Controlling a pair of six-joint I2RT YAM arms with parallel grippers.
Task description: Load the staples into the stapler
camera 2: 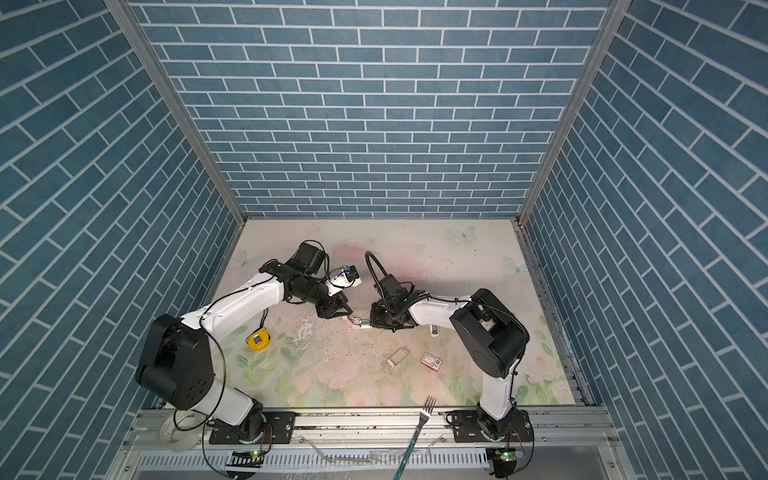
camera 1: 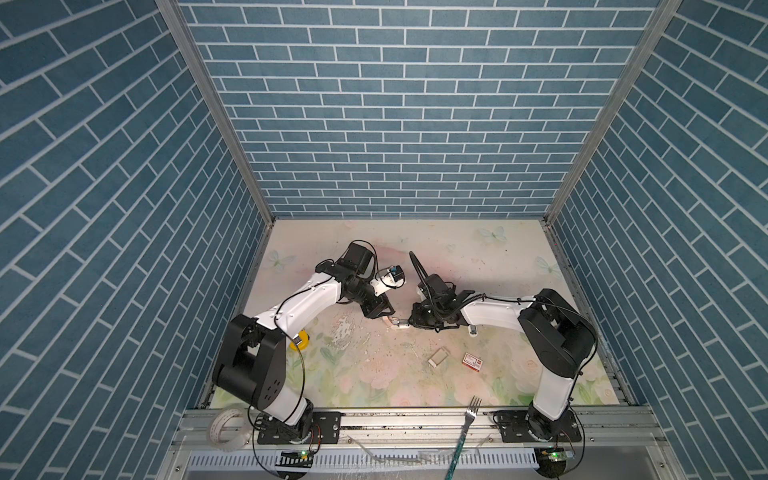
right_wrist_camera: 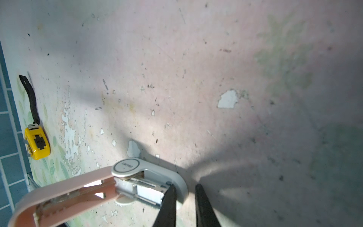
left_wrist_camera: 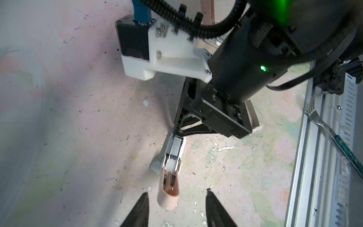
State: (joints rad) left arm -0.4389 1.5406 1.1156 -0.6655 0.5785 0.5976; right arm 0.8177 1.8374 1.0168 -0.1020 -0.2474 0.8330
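The stapler (camera 1: 395, 323) (camera 2: 357, 323) lies mid-table with its pink lid (left_wrist_camera: 169, 193) (right_wrist_camera: 64, 194) swung open from the white base (right_wrist_camera: 167, 173). A silvery strip of staples (left_wrist_camera: 176, 146) sits in the open channel. My right gripper (right_wrist_camera: 184, 186) (camera 1: 409, 323) is shut on the rounded end of the base, one finger inside the channel and one outside. My left gripper (left_wrist_camera: 177, 196) (camera 1: 390, 316) is open and straddles the lid's tip without touching it. A pale tray (camera 1: 439, 356) (camera 2: 398, 357) and a white-and-red box (camera 1: 473, 360) (camera 2: 432, 360) lie nearer the front; the tray's contents are too small to make out.
A yellow tape measure (camera 1: 300, 338) (right_wrist_camera: 37, 142) lies by the left arm's base. A fork (camera 1: 467, 419) (left_wrist_camera: 322, 125) rests across the front rail. A roll of white tape (camera 1: 226, 430) sits at the front left. Blue brick walls close in three sides.
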